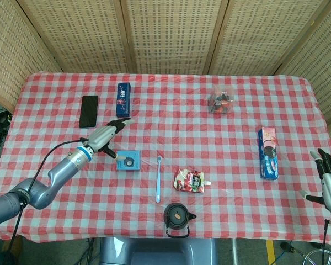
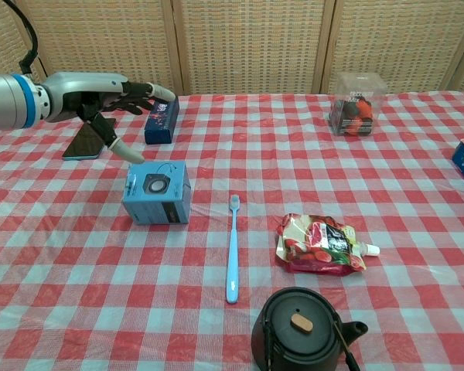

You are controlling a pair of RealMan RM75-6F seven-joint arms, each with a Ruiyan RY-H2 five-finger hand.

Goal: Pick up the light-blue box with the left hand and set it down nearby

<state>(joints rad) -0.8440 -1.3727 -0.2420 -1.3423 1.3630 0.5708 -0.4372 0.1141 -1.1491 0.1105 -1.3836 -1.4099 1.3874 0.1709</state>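
The light-blue box [image 1: 128,161] [image 2: 158,193] stands on the checked tablecloth, left of the toothbrush, with a round speaker picture on its face. My left hand [image 1: 106,138] [image 2: 108,99] hovers above and behind the box, fingers spread and holding nothing. It is clear of the box. My right hand [image 1: 330,179] hangs off the table's right edge with fingers apart and nothing in it; the chest view does not show it.
A blue toothbrush [image 1: 158,179] [image 2: 232,247] lies just right of the box. A red snack pouch [image 2: 319,244], a black kettle, a dark-blue box [image 1: 123,99], a black phone [image 1: 89,110], a clear container [image 1: 220,102] and a blue biscuit pack [image 1: 268,152] are spread around.
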